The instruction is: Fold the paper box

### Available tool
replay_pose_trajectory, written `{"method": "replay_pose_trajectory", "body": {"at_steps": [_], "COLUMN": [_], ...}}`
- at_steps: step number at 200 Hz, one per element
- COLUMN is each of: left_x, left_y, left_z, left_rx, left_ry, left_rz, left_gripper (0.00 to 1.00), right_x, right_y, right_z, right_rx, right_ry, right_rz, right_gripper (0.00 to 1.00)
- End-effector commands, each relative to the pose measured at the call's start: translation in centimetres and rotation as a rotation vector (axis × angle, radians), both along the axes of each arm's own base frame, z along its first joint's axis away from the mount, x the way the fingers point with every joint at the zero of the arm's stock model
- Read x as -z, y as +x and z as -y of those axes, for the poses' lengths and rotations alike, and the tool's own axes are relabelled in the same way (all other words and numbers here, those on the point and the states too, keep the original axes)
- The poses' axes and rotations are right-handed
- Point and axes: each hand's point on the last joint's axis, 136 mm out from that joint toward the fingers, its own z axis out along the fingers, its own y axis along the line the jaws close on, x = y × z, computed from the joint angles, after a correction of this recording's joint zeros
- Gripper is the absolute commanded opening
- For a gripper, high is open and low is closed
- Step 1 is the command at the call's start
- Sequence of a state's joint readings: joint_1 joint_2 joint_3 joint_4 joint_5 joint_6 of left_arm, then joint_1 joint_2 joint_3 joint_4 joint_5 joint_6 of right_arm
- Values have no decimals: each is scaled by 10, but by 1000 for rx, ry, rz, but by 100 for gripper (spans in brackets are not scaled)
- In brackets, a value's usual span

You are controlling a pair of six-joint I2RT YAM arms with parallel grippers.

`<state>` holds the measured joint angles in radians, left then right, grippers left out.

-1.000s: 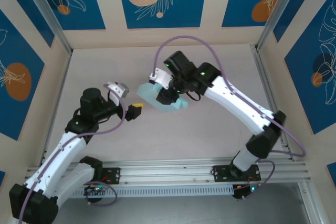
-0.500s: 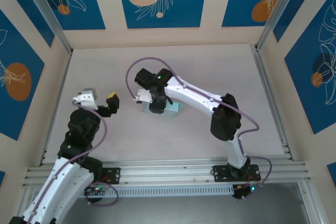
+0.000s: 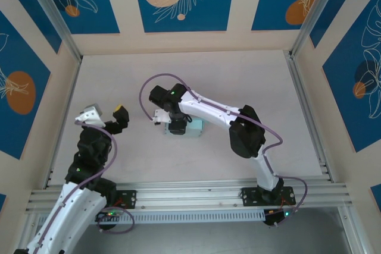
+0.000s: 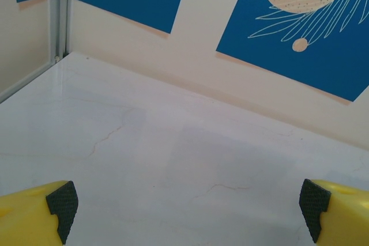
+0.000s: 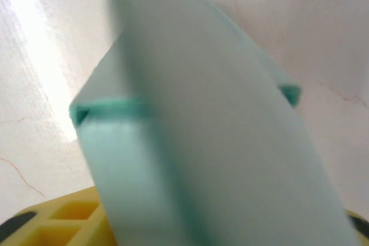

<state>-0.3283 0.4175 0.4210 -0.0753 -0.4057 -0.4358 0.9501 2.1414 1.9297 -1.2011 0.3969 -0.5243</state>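
Pressure should be applied squarely along the crease of the paper box, set near the worktop's middle under the right gripper; whether those fingers are clamped cannot be told. The left gripper is spread wide near the left edge.

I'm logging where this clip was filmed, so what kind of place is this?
Probably a purpose-built robot test booth rather than a home or factory floor: a white tabletop walled in by blue leaf-print panels, with aluminium frame posts and a mounting rail.
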Motion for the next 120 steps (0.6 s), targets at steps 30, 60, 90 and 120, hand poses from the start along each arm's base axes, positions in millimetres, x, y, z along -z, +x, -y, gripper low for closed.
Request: {"method": "replay_pose_trajectory", "body": {"at_steps": [30, 60, 90, 120], "left_x": [7, 9, 9, 8], "left_y": [2, 4, 6, 10], "left_z": [-5, -3, 4, 14], "left_rx": [-27, -14, 26, 86], "left_ry": [-12, -1, 26, 68], "left_rz": [-9, -18, -32, -70], "left_gripper": [100, 100, 100, 100], "right_x": [6, -2, -27, -67], "right_y": [-3, 0, 5, 7], "right_z": [-6, -12, -23, -38], "right_rx": [-26, -17, -4, 17], "right_ry": [-9, 18, 95, 233], "right_rz": [-13, 12, 54, 102], "right_gripper": [69, 76, 100, 100]}}
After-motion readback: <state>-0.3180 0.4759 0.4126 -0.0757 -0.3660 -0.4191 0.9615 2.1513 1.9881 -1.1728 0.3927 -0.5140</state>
